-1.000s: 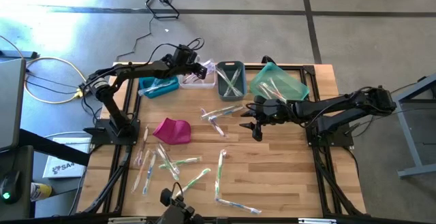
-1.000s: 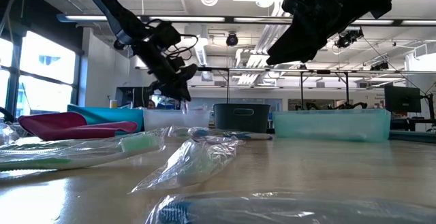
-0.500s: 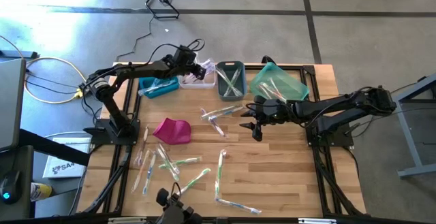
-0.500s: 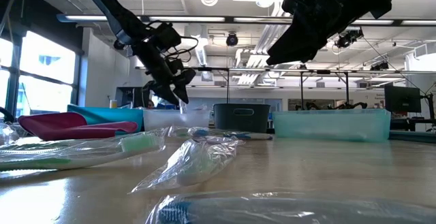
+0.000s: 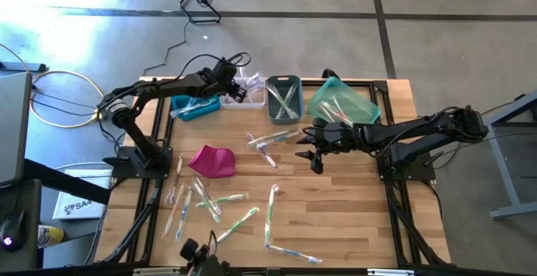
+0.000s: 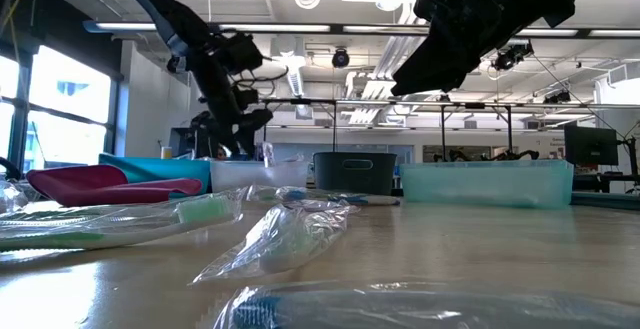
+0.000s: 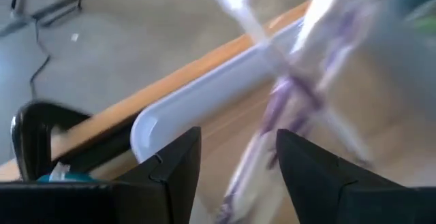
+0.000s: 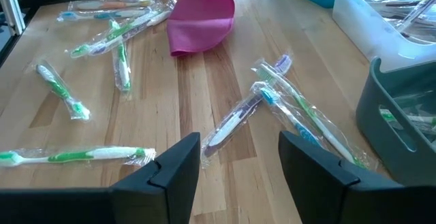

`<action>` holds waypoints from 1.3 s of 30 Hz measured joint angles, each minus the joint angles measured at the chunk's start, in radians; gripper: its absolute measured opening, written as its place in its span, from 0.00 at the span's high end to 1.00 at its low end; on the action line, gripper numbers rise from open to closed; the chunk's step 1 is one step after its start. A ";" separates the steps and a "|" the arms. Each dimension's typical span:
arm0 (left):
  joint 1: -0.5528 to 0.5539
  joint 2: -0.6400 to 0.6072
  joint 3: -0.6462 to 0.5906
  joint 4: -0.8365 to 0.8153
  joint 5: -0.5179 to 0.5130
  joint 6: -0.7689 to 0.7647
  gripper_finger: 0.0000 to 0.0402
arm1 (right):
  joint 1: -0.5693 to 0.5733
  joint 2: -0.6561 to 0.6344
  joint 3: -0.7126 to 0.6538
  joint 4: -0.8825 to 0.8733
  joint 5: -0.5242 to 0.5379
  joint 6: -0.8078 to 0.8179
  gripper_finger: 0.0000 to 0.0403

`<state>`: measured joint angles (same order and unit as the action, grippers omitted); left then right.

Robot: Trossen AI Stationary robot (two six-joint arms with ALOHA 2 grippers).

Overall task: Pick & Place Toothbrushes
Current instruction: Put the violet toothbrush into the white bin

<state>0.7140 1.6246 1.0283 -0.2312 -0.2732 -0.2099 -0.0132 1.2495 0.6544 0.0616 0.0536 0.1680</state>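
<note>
Hardly any writing can be read in these views. The only lettering that shows is on a white box [image 5: 74, 205] lying on the floor at the lower left of the high view, beside the table's left edge: dark characters that look like "SAMS", cut off by the table frame, so the full word cannot be made out. The toothbrush wrappers, the bins and the arms carry no print that can be read, and the screens and fittings in the room behind the table in the low view show no legible text either.
</note>
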 joint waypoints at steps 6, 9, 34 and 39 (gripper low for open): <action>-0.053 -0.112 0.000 0.020 0.001 0.023 0.54 | 0.000 0.000 0.000 -0.002 0.000 0.000 0.52; -0.068 -0.132 0.001 0.069 0.002 0.037 0.55 | 0.000 0.000 0.000 -0.003 0.000 0.000 0.52; 0.014 -0.019 0.236 0.026 0.216 0.048 1.00 | 0.000 0.000 0.000 -0.005 0.000 -0.007 0.52; 0.015 0.040 0.287 -0.017 0.221 0.048 1.00 | 0.000 0.000 0.000 -0.006 0.000 -0.007 0.52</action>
<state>0.7292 1.6650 1.3157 -0.2484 -0.0519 -0.1616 -0.0132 1.2499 0.6540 0.0559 0.0535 0.1608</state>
